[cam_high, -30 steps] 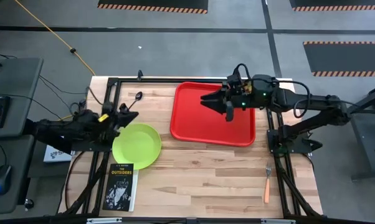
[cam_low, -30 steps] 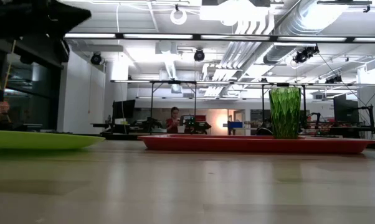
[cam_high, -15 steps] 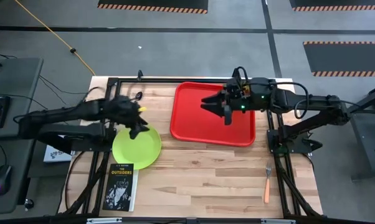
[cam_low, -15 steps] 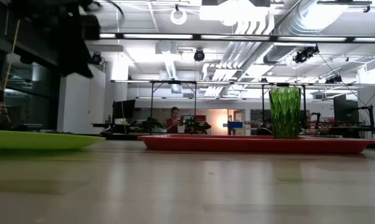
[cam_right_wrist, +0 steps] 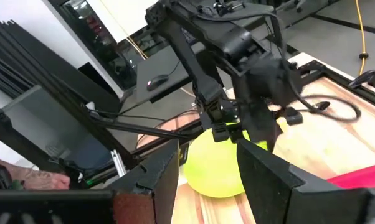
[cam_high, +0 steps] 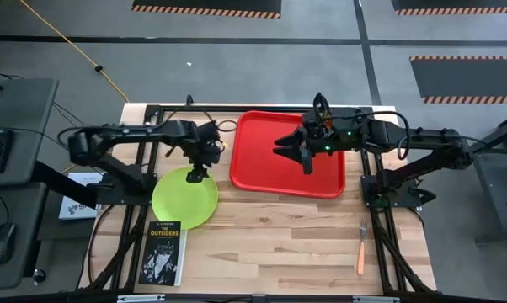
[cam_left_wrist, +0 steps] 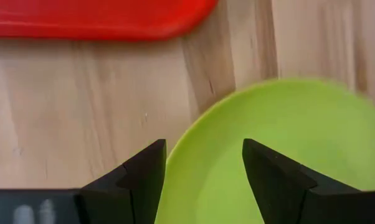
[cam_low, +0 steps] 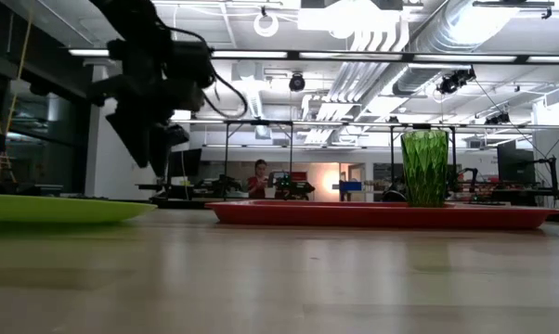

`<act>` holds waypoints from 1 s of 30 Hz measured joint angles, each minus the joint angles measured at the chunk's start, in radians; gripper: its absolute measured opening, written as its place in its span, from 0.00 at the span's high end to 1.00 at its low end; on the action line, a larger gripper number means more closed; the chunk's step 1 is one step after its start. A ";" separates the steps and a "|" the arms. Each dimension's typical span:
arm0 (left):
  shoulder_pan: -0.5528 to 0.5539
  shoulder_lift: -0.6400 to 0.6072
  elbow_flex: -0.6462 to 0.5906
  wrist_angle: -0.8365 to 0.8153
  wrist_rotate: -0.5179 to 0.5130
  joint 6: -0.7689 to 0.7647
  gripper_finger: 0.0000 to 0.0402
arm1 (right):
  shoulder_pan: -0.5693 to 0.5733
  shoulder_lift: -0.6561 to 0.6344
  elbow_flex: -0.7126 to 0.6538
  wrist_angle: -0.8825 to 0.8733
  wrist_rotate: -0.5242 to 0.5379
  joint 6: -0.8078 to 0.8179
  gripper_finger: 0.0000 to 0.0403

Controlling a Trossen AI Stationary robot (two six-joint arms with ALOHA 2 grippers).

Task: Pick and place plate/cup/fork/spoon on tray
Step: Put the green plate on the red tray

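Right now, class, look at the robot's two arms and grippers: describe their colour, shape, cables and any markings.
Both arms are black, jointed and slender, with black cables looping along them. The left gripper ends in two dark, angular, wedge-shaped fingers. The right gripper looks the same and has small green lights glowing on its wrist. No printed markings are readable.

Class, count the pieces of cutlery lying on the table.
1: the fork lies on the table near the right edge, off the tray. A spoon may be hidden by the left arm.
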 joint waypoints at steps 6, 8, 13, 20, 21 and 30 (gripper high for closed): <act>0.000 0.122 0.028 -0.038 -0.040 0.155 0.49 | 0.000 0.000 0.000 -0.016 0.000 -0.004 0.62; 0.000 0.159 0.028 -0.040 -0.041 0.187 0.49 | 0.000 0.000 0.000 -0.020 0.000 -0.016 0.62; 0.003 0.231 0.028 -0.034 -0.043 0.220 0.49 | 0.000 0.000 0.000 -0.020 0.003 -0.024 0.62; 0.004 0.281 0.032 -0.062 -0.040 0.242 0.49 | 0.000 0.000 0.000 -0.021 0.008 -0.027 0.62; 0.004 0.285 0.032 -0.069 -0.041 0.254 0.49 | 0.000 0.000 0.000 -0.021 0.008 -0.027 0.62; 0.004 0.292 0.030 -0.082 -0.052 0.316 0.74 | 0.000 0.000 -0.001 -0.024 0.008 -0.027 0.62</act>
